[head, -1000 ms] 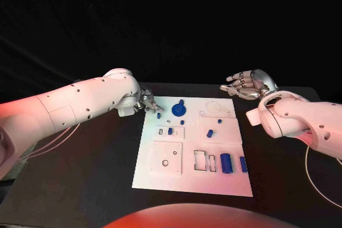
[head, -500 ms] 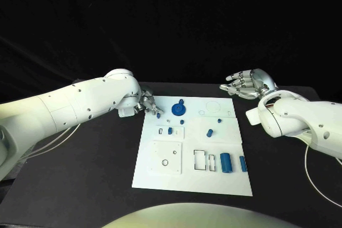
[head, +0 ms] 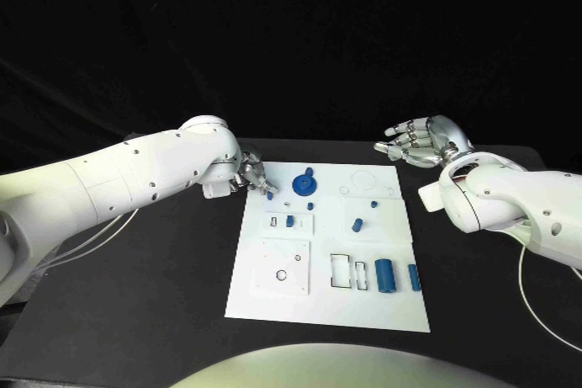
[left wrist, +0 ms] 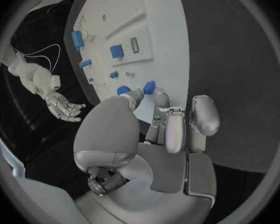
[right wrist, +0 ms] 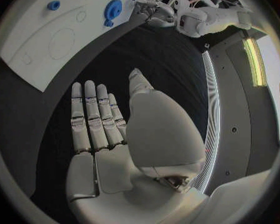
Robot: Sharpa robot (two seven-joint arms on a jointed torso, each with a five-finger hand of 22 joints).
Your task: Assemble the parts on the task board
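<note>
I see most parts [head: 386, 276] lying loose on the task board [head: 364, 308]; my left hand [head: 251, 175] reaches with nothing clearly gripped, my right hand [head: 419, 142] is spread and empty.

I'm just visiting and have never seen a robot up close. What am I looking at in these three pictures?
A robot with two white arms, each ending in a silver hand. One picture looks down from its head; the two round ones come from cameras at its wrists. On the black table lies a white board with small blue parts, among them a gear and a cylinder. The left hand sits at the board's far left corner, its fingertips by a small blue part; whether it grips it is unclear. The right hand hovers open, holding nothing.
</note>
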